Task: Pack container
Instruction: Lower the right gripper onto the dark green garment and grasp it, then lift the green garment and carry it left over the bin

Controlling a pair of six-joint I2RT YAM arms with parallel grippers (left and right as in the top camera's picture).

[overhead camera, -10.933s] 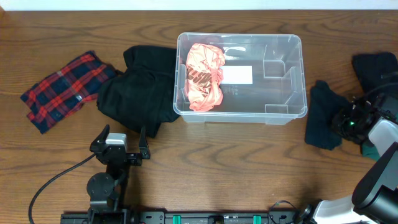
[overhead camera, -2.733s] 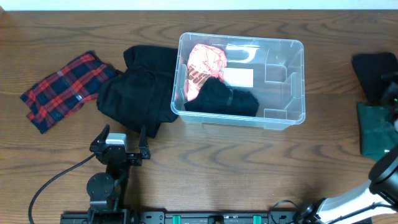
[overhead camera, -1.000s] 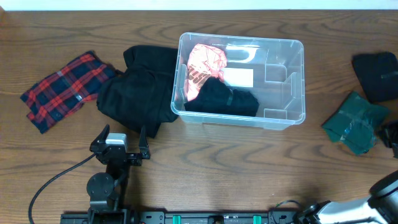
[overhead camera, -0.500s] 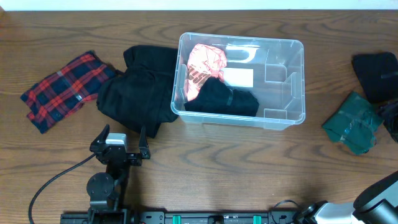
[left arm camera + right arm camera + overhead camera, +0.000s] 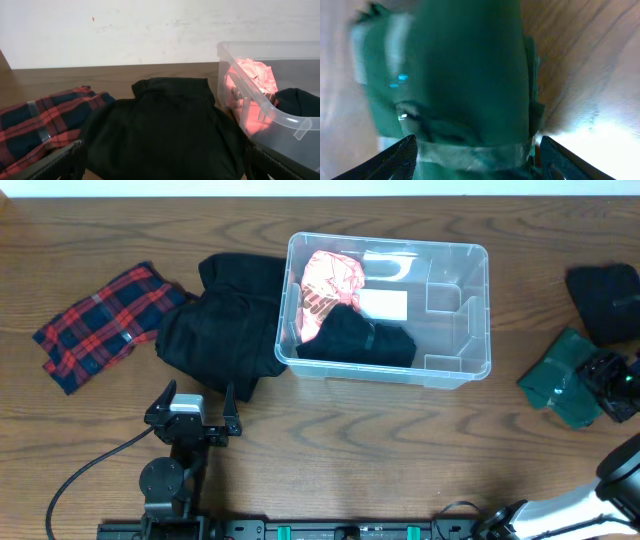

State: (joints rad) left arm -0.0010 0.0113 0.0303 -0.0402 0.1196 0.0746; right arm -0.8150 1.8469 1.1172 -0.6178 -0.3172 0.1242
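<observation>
The clear container (image 5: pixel 470 320) stands mid-table, holding a pink garment (image 5: pixel 328 280) and a black garment (image 5: pixel 356 340), with a white label (image 5: pixel 383 304) on its base. A folded green garment (image 5: pixel 555 380) lies on the table to its right. My right gripper (image 5: pixel 612 380) is at that garment's right edge. In the right wrist view the right gripper (image 5: pixel 477 142) is open, its jaws wide on either side of the green garment (image 5: pixel 465 75). My left gripper (image 5: pixel 195 405) is open near the front edge, facing a black garment (image 5: pixel 165 125) that lies left of the container (image 5: pixel 260 100).
A red plaid garment (image 5: pixel 105 320) lies at the far left, next to the large black garment (image 5: pixel 220 330) that touches the container's left wall. Another black garment (image 5: pixel 605 300) sits at the far right, behind the green one.
My right gripper has come in from the right edge to the green garment's right side. The green garment lies where it was. The left arm has not moved.
</observation>
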